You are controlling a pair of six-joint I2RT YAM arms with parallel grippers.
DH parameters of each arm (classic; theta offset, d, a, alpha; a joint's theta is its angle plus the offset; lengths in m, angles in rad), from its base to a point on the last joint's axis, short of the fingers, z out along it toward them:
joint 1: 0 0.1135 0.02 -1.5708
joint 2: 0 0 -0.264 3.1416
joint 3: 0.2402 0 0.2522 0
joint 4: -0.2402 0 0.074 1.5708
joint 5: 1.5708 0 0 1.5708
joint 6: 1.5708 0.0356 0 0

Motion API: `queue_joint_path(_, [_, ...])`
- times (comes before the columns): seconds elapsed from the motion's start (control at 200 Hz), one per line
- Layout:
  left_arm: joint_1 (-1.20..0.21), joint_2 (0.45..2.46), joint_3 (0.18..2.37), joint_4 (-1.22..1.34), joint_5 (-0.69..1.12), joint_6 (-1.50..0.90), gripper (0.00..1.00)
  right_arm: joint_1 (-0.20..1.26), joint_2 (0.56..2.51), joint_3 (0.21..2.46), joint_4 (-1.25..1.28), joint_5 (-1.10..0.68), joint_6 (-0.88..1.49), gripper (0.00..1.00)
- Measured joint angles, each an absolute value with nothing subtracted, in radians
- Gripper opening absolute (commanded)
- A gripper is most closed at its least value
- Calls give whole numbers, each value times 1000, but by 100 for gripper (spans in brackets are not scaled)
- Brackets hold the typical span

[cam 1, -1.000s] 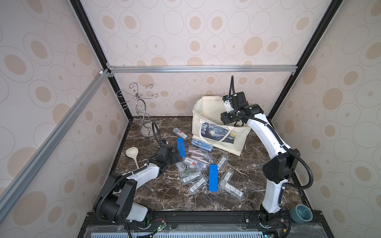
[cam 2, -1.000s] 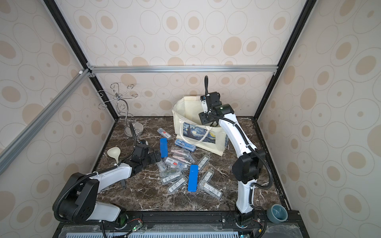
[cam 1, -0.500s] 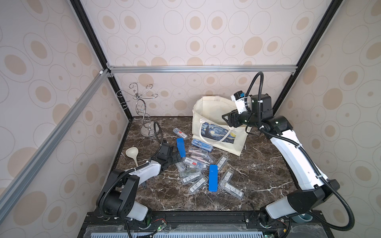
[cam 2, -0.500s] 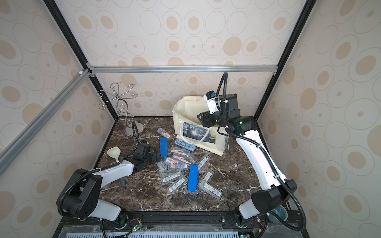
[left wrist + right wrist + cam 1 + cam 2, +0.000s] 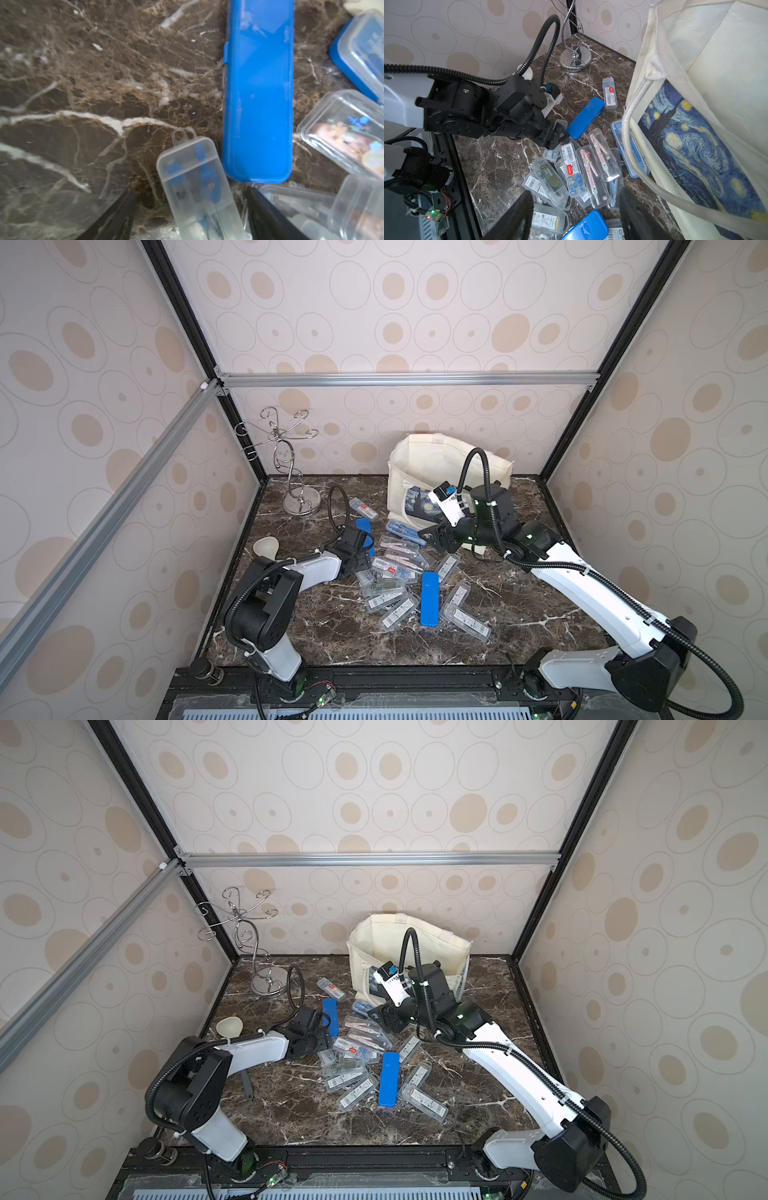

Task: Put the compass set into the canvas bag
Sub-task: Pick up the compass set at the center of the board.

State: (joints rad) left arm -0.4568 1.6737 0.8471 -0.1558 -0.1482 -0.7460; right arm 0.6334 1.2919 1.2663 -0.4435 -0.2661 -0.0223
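Left gripper [image 5: 190, 190] is down at the marble table [image 5: 83, 87], jaws partway apart, straddling a clear compass set [image 5: 193, 166] with a sliver of gap either side, so nothing's held yet as far as I can see. That set lies skewed between the fingers, just beside (maybe touching) the long blue case [image 5: 257, 93]. My worry is that a squeeze twists it out or drags the neighbour along, since it's slick plastic. Right gripper [image 5: 575, 192] hangs spread and empty over the pile [image 5: 577, 166], between it and the canvas bag [image 5: 432, 464] at the back of the table, which could block my carry. Only the left wrist view shows those gaps. In both top views the wrist hides them, though they do give me the bag's open mouth.
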Motion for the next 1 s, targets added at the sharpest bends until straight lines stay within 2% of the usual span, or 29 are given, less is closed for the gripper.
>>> queue_joint_path(0.165, [-463, 1713, 892, -185, -175, -764, 60, 636, 1292, 1221, -402, -266, -7, 67])
queue_joint_path(0.495, [-463, 1721, 897, -196, -187, -775, 47, 642, 1292, 1197, -347, -267, 4, 67])
queue_joint_path(0.76, [-463, 1720, 890, -170, -187, -783, 39, 646, 1295, 1197, -327, -282, 4, 67])
queue_joint_path(1.0, [-464, 1684, 842, -134, -191, -783, 38, 648, 1341, 1203, -329, -296, 4, 67])
